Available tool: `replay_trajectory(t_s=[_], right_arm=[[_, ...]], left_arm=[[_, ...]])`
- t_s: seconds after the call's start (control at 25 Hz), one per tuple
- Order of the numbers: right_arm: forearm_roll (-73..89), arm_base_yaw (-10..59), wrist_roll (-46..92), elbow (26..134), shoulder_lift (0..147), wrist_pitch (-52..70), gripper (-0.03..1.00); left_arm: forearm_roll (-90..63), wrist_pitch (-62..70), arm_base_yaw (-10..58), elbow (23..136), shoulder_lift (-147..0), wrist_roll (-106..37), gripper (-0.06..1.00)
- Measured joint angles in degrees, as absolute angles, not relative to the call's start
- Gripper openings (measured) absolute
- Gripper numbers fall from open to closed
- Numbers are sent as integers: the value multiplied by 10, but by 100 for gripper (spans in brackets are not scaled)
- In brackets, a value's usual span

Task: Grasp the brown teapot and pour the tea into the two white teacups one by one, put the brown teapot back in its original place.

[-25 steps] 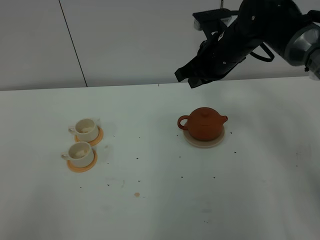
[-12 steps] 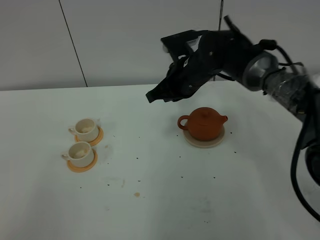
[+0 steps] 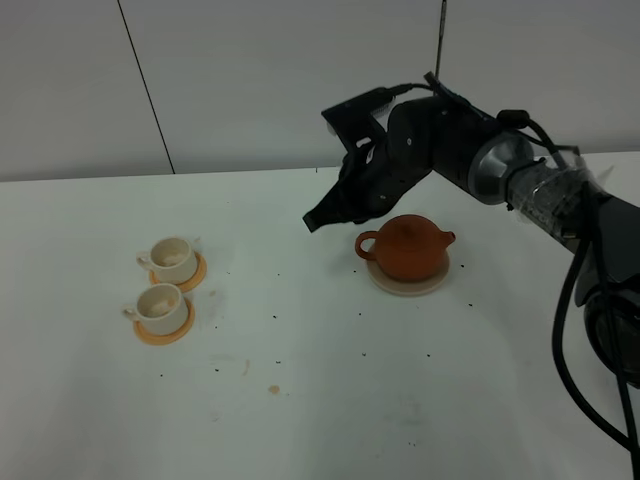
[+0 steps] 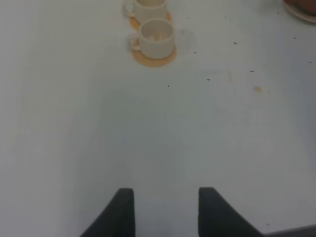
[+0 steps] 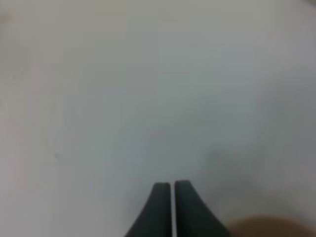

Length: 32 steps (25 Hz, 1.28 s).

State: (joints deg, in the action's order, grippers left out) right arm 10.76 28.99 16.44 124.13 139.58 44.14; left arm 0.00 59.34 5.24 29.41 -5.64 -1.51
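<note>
By my judgement the task is at its very start. The squat reddish-brown clay teapot stands upright just right of the frame's centre with its lid on. It rests on the flat round beige coaster that serves as its home place, and nothing grips it.

The right gripper hangs just left of the teapot's loop handle, a little above it and apart from it. In the right wrist view its two black fingers are pressed together with only a hairline between them and hold nothing. A brown blur at the edge of that view is probably the teapot. The claw would have to spread before it could take the handle.

The left gripper does not show in the high view. Its own camera shows the fingers set wide apart and empty above the white table.

All of the task is left: the grasp, the pour into one cup, the pour into the other, and the return to the coaster. The cup interiors look pale, and I cannot tell whether they hold any tea.

By count there is one teapot and one coaster. There are two small off-white handled teacups at centre left of the frame, one behind the other. Each sits on its own round orange saucer, so there are two saucers. Many small dark specks are scattered on the table.
</note>
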Motion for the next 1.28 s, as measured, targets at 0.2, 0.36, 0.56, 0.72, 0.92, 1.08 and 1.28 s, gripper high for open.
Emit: replay_trajectory(t_s=[0.2, 0.36, 0.56, 0.72, 0.92, 1.08, 1.28], right_arm=[[94, 290, 164, 1241, 1397, 445, 0], [90, 290, 167, 1241, 1397, 446, 0], [89, 290, 175, 1241, 1397, 439, 0], [89, 290, 177, 1241, 1397, 437, 0], [85, 290, 180, 1241, 1397, 424, 0], [79, 290, 181, 1241, 1398, 418, 0], [74, 290, 181, 1241, 1414, 419, 0]], left_arm=[[0, 593, 52, 294, -56, -15, 37], [0, 593, 52, 294, -56, -15, 37], [0, 593, 52, 294, -56, -15, 37], [0, 593, 52, 294, -56, -15, 37], [0, 593, 52, 294, -56, -15, 37], [0, 593, 52, 294, -56, -15, 37], [0, 593, 52, 294, -56, -15, 37]])
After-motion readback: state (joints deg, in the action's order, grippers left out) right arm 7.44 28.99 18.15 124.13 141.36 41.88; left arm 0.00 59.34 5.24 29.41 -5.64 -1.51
